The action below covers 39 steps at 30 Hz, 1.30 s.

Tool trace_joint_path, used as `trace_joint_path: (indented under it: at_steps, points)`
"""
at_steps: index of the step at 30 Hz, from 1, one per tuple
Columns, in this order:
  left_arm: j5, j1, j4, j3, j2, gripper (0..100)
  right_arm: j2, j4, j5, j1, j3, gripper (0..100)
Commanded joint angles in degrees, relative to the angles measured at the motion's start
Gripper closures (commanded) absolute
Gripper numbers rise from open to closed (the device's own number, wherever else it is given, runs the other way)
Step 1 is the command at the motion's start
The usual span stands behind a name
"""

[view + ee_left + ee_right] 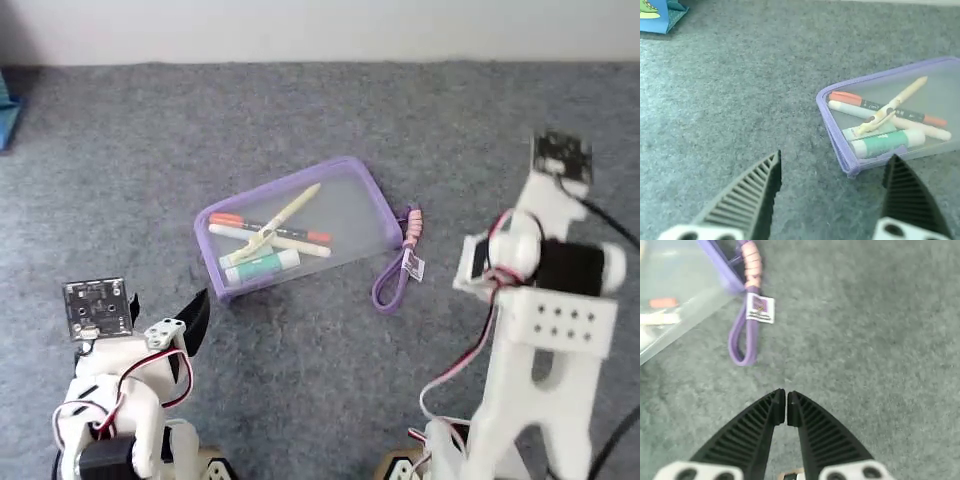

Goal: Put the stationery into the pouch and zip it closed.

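Here's the pouch [350, 205], clear with purple trim, lying at an angle in the middle of the grey table [300, 390]. The stationery is inside it: an orange marker [880, 106], a white pen [850, 109], a cream pen [900, 97] lying across them, and a green glue stick [885, 142] nearest the front edge. Whether the zip is run all the way across, I can't tell. A purple strap [742, 337] loops out from the pouch's right end, with a pink bead string [751, 262] and a small white tag [760, 308] on it. The left gripper [836, 157] hovers just short of the pouch's near left corner, its fingers spread wide with nothing between them. The right gripper [785, 393] points at bare table near the strap loop, its fingers pressed together and empty. A blue box [660, 15] sits off at the far left edge.
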Motion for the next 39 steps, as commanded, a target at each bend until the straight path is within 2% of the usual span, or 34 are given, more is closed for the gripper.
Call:
trace_joint_path:
  at_steps: [1,5,6,10,12,16,19,23,29,39]
  points:
    - [-0.97,2.46,-1.41,0.04,-0.35,82,-11.74,-7.52,-0.26,2.33,12.84,99.0]
    - [-0.97,6.07,-3.25,2.07,-0.44,98,-26.42,-16.4,-0.18,2.24,27.78,99.0]
    - [-0.97,6.51,-3.6,3.12,-0.44,99,-29.76,-18.15,-0.18,2.24,31.03,99.0]
    - [-1.05,6.86,-4.66,7.69,-0.44,99,-42.33,-22.37,0.62,2.24,42.02,99.0]
    - [-1.49,6.77,-4.75,9.8,-0.44,99,-47.78,-23.52,3.78,2.24,47.21,99.0]
    - [-8.18,6.95,-5.36,13.67,-0.53,99,-58.59,-24.92,12.22,2.24,58.11,99.0]
    - [-10.9,6.59,-5.36,16.4,-0.53,99,-66.86,-24.57,14.77,2.15,64.79,99.0]
    - [-10.64,6.86,-5.45,19.38,-0.53,99,-65.54,-24.31,14.68,2.15,68.31,99.0]
    - [-6.51,6.51,-6.95,23.69,-0.53,99,-66.77,-24.22,14.68,2.15,73.67,99.0]
    - [-5.8,6.51,-7.21,23.69,-0.53,99,-66.86,-23.43,14.68,2.15,77.98,99.0]
